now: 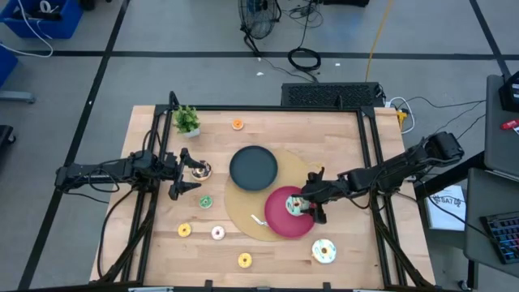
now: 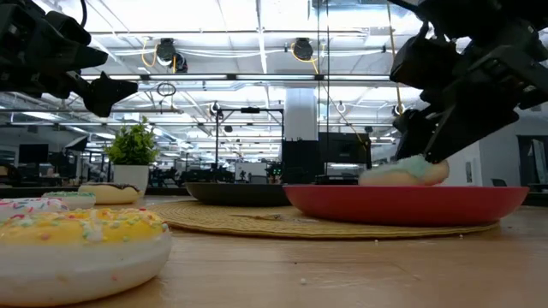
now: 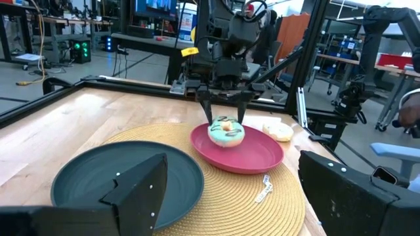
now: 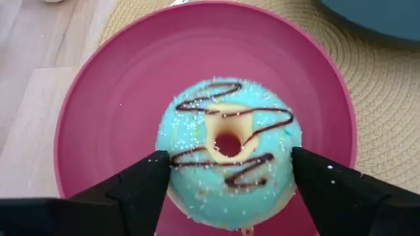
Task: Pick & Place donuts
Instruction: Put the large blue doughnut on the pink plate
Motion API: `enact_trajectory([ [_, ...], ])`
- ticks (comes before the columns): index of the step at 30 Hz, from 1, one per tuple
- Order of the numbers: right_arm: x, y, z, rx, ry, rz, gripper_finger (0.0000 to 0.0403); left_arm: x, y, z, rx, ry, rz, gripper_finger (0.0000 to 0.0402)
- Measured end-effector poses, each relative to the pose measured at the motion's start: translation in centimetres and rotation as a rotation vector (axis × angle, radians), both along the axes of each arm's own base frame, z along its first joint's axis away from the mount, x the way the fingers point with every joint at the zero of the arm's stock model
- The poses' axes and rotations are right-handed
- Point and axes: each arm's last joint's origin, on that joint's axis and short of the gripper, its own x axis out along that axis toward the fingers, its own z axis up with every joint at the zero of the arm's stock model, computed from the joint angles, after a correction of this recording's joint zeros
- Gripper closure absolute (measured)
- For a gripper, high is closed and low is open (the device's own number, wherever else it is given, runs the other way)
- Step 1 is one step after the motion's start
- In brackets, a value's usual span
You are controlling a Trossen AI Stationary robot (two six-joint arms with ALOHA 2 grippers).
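A mint-green donut (image 4: pixel 230 147) with chocolate drizzle sits between the fingers of my right gripper (image 4: pixel 230 172), over the round red plate (image 1: pixel 280 223). The left wrist view shows the same donut (image 3: pixel 226 131) on the red plate (image 3: pixel 259 154). My left gripper (image 1: pixel 185 174) is open and raised above the table, at its left side. A chocolate donut (image 1: pixel 201 170) lies on the wood just beyond its fingers. The white-yellow donut (image 1: pixel 323 251) and several small donuts lie flat on the table. My right gripper is opening around the mint-green donut, one finger (image 4: pixel 147 180) on one side (image 4: pixel 172 147) and the other finger (image 4: pixel 315 177) on the opposite side. The fingers slant down from the table's right. The donut lies roughly flat, its underside at the red plate; the plate's rim (image 2: pixel 402 192) hides whether it rests there.
A black plate (image 1: pixel 254 167) sits beside the red one on a round woven mat (image 1: pixel 243 212). A potted plant (image 1: pixel 186 120) stands at the far left, with an orange donut (image 1: pixel 237 124) nearby. Green (image 1: pixel 205 201), yellow (image 1: pixel 184 230), pink (image 1: pixel 217 233) and another yellow donut (image 1: pixel 244 260) dot the near side.
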Motion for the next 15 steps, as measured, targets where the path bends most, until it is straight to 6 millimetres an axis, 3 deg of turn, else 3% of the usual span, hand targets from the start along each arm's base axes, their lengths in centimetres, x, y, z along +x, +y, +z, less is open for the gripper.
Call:
enact_trajectory([
  [15, -0.55, -0.69, 0.87, -0.074, -0.023, -0.073, 0.0109, 0.0, 0.0, 0.0, 0.0, 0.0, 0.0, 0.0066],
])
